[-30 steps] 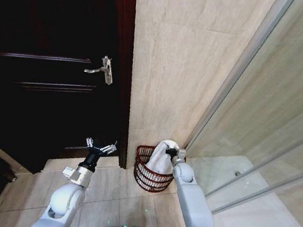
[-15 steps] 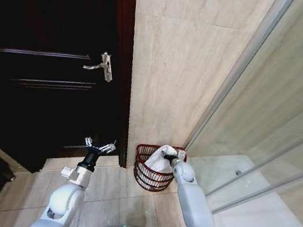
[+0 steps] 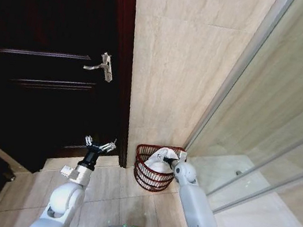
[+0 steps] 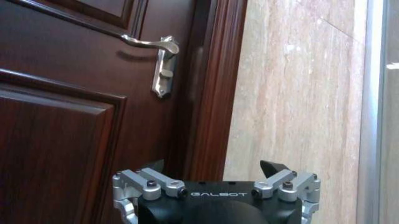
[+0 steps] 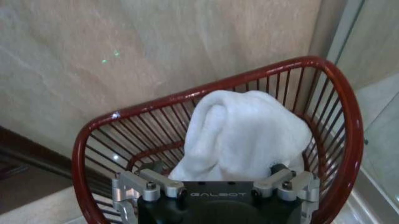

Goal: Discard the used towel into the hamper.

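One towel [image 5: 243, 130] humped upright in hamper [image 5: 339, 140]; right claw [image 5: 215, 170] gripping it; left claw [image 4: 212, 168] wide.

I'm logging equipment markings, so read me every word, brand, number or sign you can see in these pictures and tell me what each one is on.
"GALBOT" on the black body of the left gripper, in front of the door.
"GALBOT" on the black body of the right gripper, over the towel in the hamper.
No other text is visible anywhere.
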### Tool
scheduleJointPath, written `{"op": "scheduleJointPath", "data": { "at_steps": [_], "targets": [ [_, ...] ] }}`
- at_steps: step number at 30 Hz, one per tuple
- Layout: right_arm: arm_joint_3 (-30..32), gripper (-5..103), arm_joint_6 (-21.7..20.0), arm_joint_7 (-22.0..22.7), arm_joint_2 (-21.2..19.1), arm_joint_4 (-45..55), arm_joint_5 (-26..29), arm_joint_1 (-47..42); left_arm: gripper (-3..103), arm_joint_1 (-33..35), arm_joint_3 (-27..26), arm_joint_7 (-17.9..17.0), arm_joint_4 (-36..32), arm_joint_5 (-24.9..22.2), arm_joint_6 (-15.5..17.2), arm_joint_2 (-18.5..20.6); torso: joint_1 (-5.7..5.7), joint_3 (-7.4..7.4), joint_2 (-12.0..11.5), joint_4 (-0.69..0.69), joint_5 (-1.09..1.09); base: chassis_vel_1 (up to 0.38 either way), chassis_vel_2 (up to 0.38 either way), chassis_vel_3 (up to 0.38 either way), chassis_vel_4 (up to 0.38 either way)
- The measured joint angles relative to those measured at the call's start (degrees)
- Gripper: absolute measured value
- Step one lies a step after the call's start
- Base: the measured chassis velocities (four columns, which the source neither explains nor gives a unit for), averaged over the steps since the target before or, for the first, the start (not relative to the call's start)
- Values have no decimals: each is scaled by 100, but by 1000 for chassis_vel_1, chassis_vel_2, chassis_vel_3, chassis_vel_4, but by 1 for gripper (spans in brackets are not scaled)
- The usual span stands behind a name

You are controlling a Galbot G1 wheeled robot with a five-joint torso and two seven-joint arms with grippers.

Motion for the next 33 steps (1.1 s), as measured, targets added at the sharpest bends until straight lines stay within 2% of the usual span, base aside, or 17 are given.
{"op": "scheduleJointPath", "data": {
  "at_steps": [1,4,6,7,9,11,15,18,22,24,25,27,28,30,31,33],
  "targets": [
    [0,100,0,0,0,0,0,0,100,0,0,0,0,0,0,0,0,0,0,0,0,0,0,0,0],
    [11,100,253,-70,-20,58,-499,42,100,22,-16,0,-23,-18,-4,22,2,2,9,-1,0,0,0,0,0],
    [-8,100,552,-58,-77,114,-1000,140,100,22,-17,0,-35,-27,-5,24,4,3,12,0,-1,0,0,0,0],
    [-8,100,552,-58,-77,114,-1000,140,100,22,-17,0,-35,-27,-5,24,4,3,12,0,-1,0,0,0,0],
    [-95,100,783,-226,-223,159,-1738,212,100,18,-17,0,-39,-30,-5,8,5,5,16,0,-2,0,0,0,0],
    [-171,100,785,-311,-300,158,-1882,182,100,18,-12,0,-39,-30,-6,0,6,6,17,1,-2,0,0,0,0],
    [-289,100,591,-1119,-369,-33,-2573,-211,100,40,-4,4,-30,-29,-47,-31,9,10,20,-2,1,0,0,0,0],
    [-240,100,644,-1309,-279,-92,-2747,-381,100,55,-19,5,-17,-47,-64,-21,9,10,23,-3,0,0,0,0,0],
    [-172,100,1110,-1058,-222,-15,-2630,-349,100,41,-39,4,6,-75,-71,3,9,11,26,-1,0,0,0,0,0],
    [-141,100,1619,-867,-250,240,-2480,-296,100,11,-33,-10,20,-88,-71,-14,11,12,27,1,-1,0,0,0,0],
    [-141,100,1619,-867,-250,240,-2480,-296,100,11,-33,-10,20,-88,-71,-14,11,12,27,1,-1,0,0,0,0],
    [-89,100,2138,-797,-280,603,-2481,-389,100,-9,-16,-64,35,-96,-70,-29,12,13,29,1,-2,0,0,0,0],
    [-89,100,2138,-797,-280,603,-2481,-389,100,-9,-16,-64,35,-96,-70,-29,12,13,29,1,-2,0,0,0,0],
    [29,100,2723,-852,-281,1044,-2750,-691,100,-14,-16,-110,53,-108,-70,-37,13,13,30,0,-1,0,0,0,0],
    [29,100,2723,-852,-281,1044,-2750,-691,100,-14,-16,-110,53,-108,-70,-37,13,13,30,0,-1,0,0,0,0],
    [146,100,3119,-965,-250,1451,-3042,-1110,100,-3,-23,-181,70,-114,-67,-43,13,13,32,-1,-2,0,0,0,0]
  ]
}}
